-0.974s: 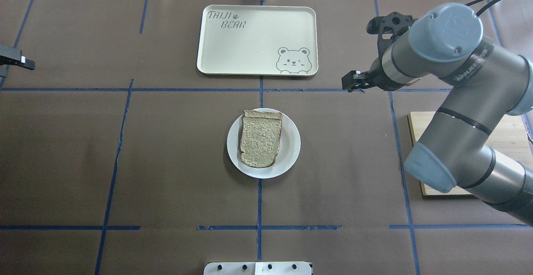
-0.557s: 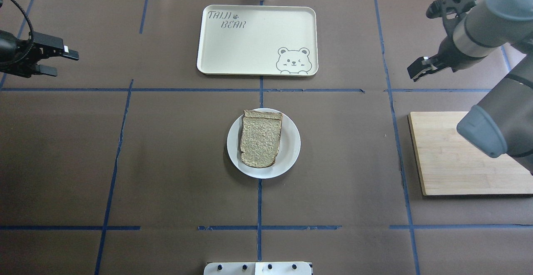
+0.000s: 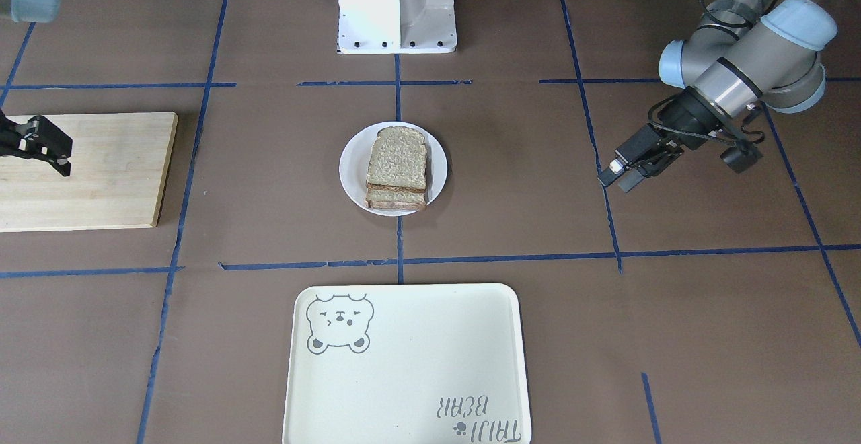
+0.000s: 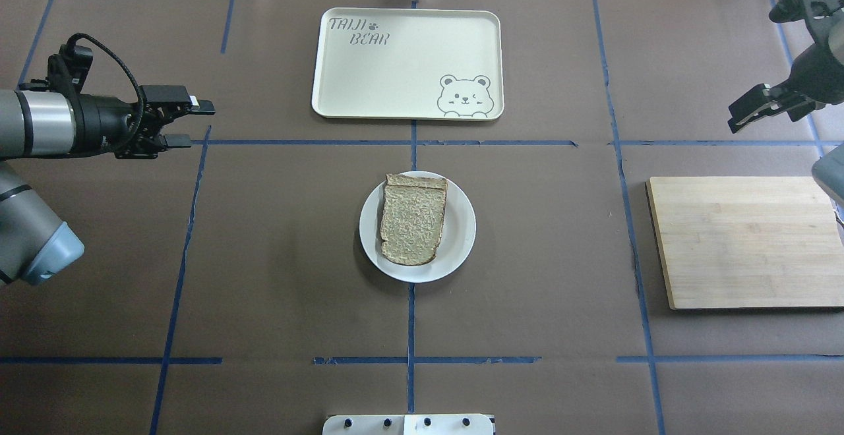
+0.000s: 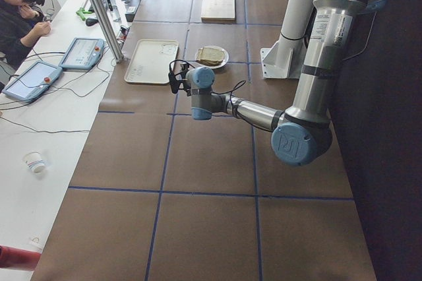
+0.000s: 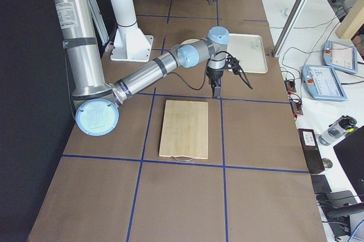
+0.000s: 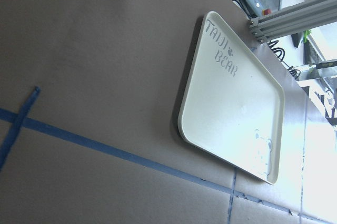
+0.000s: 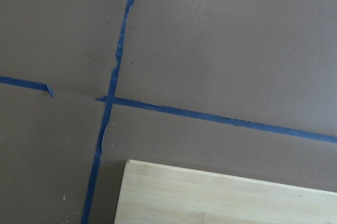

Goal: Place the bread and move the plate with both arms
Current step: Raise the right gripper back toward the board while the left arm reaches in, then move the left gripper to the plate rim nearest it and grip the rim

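The bread is laid on the plate at the centre of the surface. Farther out, the left gripper is tilted downward near the left edge, fingers spread; the right gripper is spread near the right edge.

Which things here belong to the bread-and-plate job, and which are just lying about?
Job in hand:
bread, lying on the plate
plate
left gripper, open, holding nothing
right gripper, open, holding nothing

Lying about:
bear tray, beyond the plate
wooden board, on the right arm's side
white robot base
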Available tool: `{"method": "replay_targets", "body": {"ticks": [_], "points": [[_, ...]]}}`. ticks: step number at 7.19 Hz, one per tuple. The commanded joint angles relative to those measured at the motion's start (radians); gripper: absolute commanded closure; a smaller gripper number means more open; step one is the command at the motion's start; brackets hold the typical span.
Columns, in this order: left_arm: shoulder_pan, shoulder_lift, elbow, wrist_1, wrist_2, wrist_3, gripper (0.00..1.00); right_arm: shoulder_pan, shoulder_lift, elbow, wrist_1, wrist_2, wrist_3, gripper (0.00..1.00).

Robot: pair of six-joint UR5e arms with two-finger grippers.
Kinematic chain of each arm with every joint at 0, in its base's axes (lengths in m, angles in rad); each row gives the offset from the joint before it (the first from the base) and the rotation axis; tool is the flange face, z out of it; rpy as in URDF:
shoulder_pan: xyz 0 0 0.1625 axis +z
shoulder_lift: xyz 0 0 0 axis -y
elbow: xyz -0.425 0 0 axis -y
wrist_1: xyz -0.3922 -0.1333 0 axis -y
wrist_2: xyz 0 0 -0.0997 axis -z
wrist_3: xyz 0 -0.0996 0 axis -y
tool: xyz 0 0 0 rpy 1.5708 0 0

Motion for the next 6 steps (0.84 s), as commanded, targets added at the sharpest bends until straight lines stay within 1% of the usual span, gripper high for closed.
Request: {"method": "replay_targets", "body": {"ticks": [1, 2, 3, 4, 5, 6], "points": [[0.098, -0.003, -0.014, -0.061, 0.133, -0.089, 0.0, 0.066, -0.049, -0.004, 0.0, 0.086, -0.058, 0.0], [0.159, -0.006, -0.012, -0.083, 0.202, -0.103, 0.0, 0.093, -0.065, -0.006, 0.0, 0.111, -0.059, 0.0], [0.222, -0.045, -0.002, -0.118, 0.271, -0.15, 0.0, 0.101, -0.067, -0.004, 0.0, 0.112, -0.055, 0.0], [0.327, -0.067, 0.006, -0.12, 0.373, -0.175, 0.0, 0.101, -0.05, -0.004, 0.0, 0.141, -0.036, 0.0], [0.398, -0.069, 0.008, -0.121, 0.441, -0.175, 0.0, 0.101, -0.049, -0.006, 0.002, 0.143, -0.041, 0.0], [0.404, -0.069, 0.008, -0.121, 0.442, -0.175, 0.13, 0.101, -0.049, -0.004, 0.002, 0.143, -0.047, 0.0]]}}
